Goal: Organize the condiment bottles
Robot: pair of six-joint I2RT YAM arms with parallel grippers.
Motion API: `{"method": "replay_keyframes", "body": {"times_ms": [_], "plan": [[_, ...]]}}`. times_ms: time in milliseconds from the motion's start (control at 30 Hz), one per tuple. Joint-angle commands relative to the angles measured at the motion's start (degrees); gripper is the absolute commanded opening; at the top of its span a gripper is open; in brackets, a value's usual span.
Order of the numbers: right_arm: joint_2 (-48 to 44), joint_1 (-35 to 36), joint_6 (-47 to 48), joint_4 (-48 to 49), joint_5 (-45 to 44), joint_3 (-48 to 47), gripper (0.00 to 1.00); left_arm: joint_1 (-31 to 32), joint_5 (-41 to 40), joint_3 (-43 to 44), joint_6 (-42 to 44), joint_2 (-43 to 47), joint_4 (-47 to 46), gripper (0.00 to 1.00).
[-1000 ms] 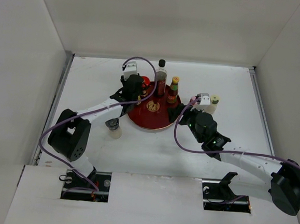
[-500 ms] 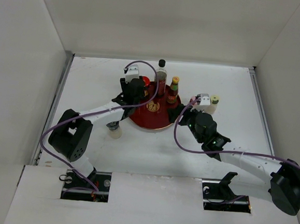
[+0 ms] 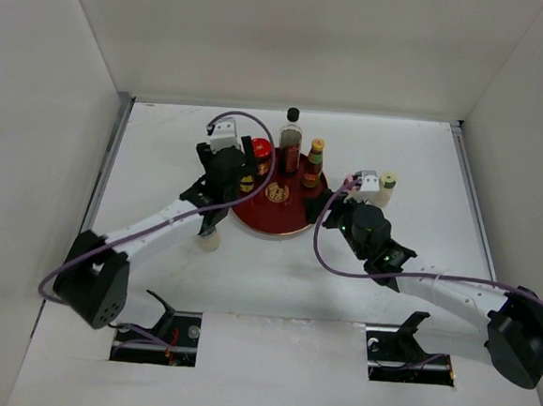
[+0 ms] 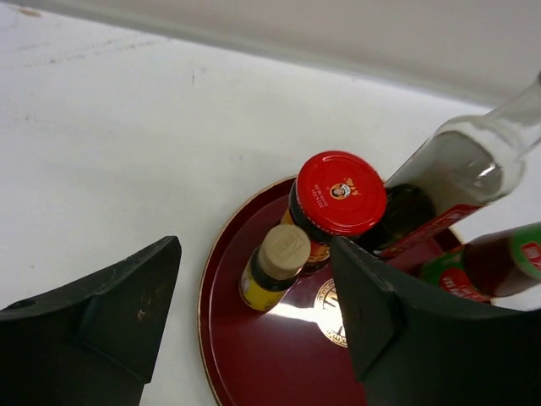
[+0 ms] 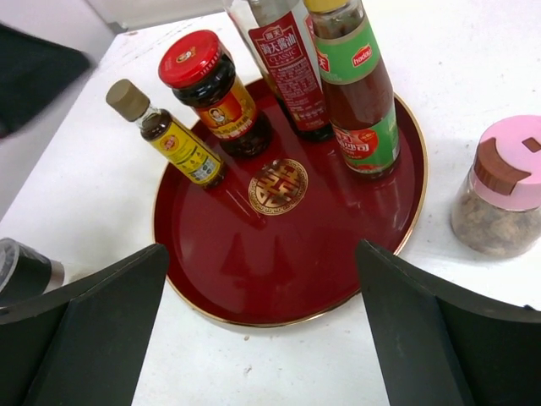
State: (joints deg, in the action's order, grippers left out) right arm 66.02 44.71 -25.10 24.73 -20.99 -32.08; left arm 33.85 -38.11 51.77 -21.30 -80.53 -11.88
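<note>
Now, left gripper (image 4: 254, 262): jaws apart, empty, above yellow-label bottle (image 4: 269, 275) standing free on tray (image 4: 254, 364).
Right gripper (image 5: 262, 254): wide open, empty, nr pink-capped shaker (image 5: 499, 199), prob. next pickup.

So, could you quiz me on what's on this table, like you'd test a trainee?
1. How many bottles, counting the jar, stand on the red tray?
2. True or false: the pink-capped shaker stands off the tray.
3. The left gripper is: A shut on the jar, B open and empty, C out of view.
Key: 1 four; 2 true; 3 B.
</note>
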Motion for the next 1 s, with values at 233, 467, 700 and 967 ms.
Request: {"method": "replay_keyframes", "body": {"times_ms": [233,467,700,967], "plan": [[0.16,-0.11,-0.3,3.13,-0.01,-0.53,0.42,2.14,-1.0,-13.71,-4.53,32.69,22.91,0.8],[1.57,-0.11,-0.12,3.31,0.43,-1.06,0.95,4.86,-0.74,-16.17,-10.16,37.21,36.49,0.86],[1.57,-0.11,-0.12,3.22,0.43,-0.97,1.0,8.73,-1.7,-16.96,-14.99,33.34,37.02,0.86],[1.92,-0.11,-0.03,3.22,0.43,-1.15,1.0,8.3,-3.46,-19.33,-17.11,31.05,36.23,0.82]]}}
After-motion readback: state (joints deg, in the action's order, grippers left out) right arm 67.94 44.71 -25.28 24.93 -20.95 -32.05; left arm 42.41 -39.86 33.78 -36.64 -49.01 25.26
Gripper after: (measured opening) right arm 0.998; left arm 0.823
